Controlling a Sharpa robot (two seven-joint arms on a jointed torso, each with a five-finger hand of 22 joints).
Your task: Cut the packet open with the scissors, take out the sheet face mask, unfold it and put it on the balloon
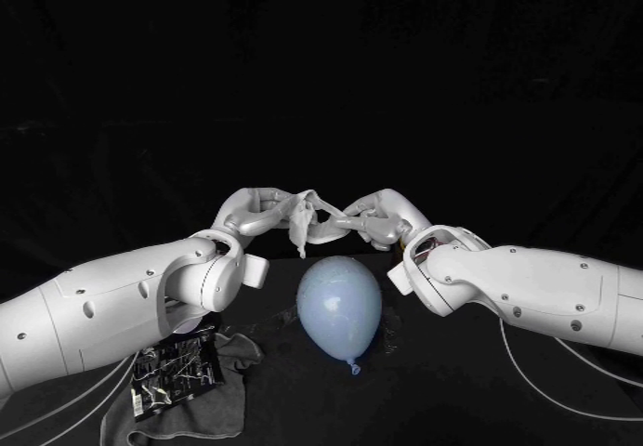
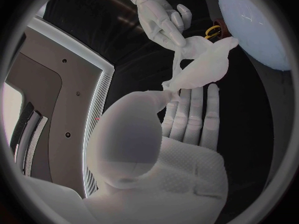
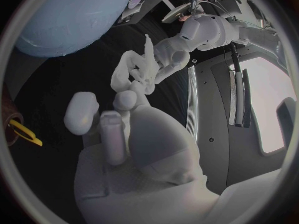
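Both hands meet in the air above the far end of the pale blue balloon point(image 1: 339, 305), which lies on the table. The white sheet mask point(image 1: 306, 223) hangs crumpled and still partly folded between them. My left hand point(image 1: 258, 214) pinches one side of the mask point(image 2: 202, 67) between thumb and fingers. My right hand point(image 1: 384, 216) pinches the other side of the mask point(image 3: 132, 73). The right hand point(image 2: 161, 15) and the balloon point(image 2: 255, 25) also show in the left wrist view. The opened black packet point(image 1: 175, 365) lies under my left arm.
A grey cloth point(image 1: 215, 400) lies beneath the packet at the near left. The yellow-handled scissors point(image 3: 24, 132) stand in a brown cup on the table close to the balloon point(image 3: 65, 20), and their handles point(image 2: 212, 32) show beside it in the left wrist view.
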